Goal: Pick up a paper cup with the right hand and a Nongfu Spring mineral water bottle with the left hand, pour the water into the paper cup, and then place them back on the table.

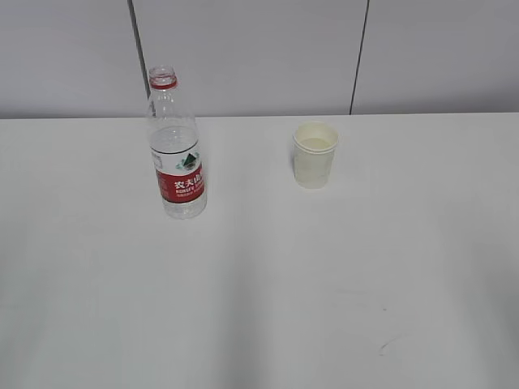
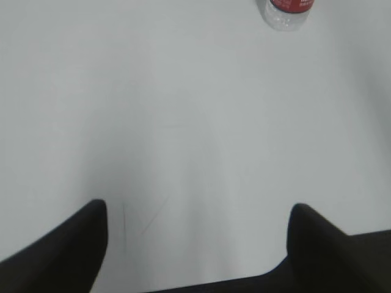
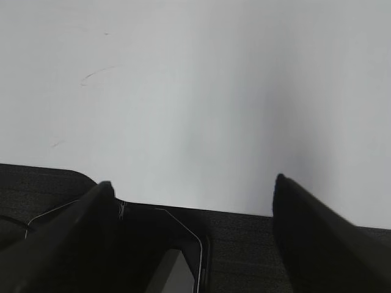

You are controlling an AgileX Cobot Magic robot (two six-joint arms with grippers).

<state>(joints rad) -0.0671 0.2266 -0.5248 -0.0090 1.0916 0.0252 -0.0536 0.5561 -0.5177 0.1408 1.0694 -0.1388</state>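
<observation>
- Exterior view: The Nongfu Spring mineral water bottle (image 1: pixel 175 146) stands up straight on the white counter (image 1: pixel 259 292), on the left side. It has no cap on, and there is clear water (image 1: pixel 173 139) inside it.
- Exterior view: The paper cup (image 1: pixel 315 154) stands up straight on the right side, well apart from the bottle. I can see a little into its top, but I cannot tell if there is water in it.
- Exterior view: None of my arms show here. A small dark scuff (image 1: pixel 388 345) marks the counter near the front right.
- Left wrist view: My left gripper (image 2: pixel 198 244) is spread wide, with nothing between its two dark fingers (image 2: pixel 79 238). It hangs over bare counter.
- Left wrist view: Only the bottom of the bottle (image 2: pixel 286 12) shows, at the top edge and a bit to the right. It is far from my left gripper and not touching it.
- Right wrist view: My right gripper (image 3: pixel 192 213) is spread wide too, and it holds nothing. Below it I see the counter's near edge and a dark surface (image 3: pixel 238 250) with a flat dark thing (image 3: pixel 177 268) lying on it.
- Right wrist view: The cup does not show in this view. A thin curved scuff mark (image 3: pixel 95 73) sits on the counter at the upper left.
</observation>
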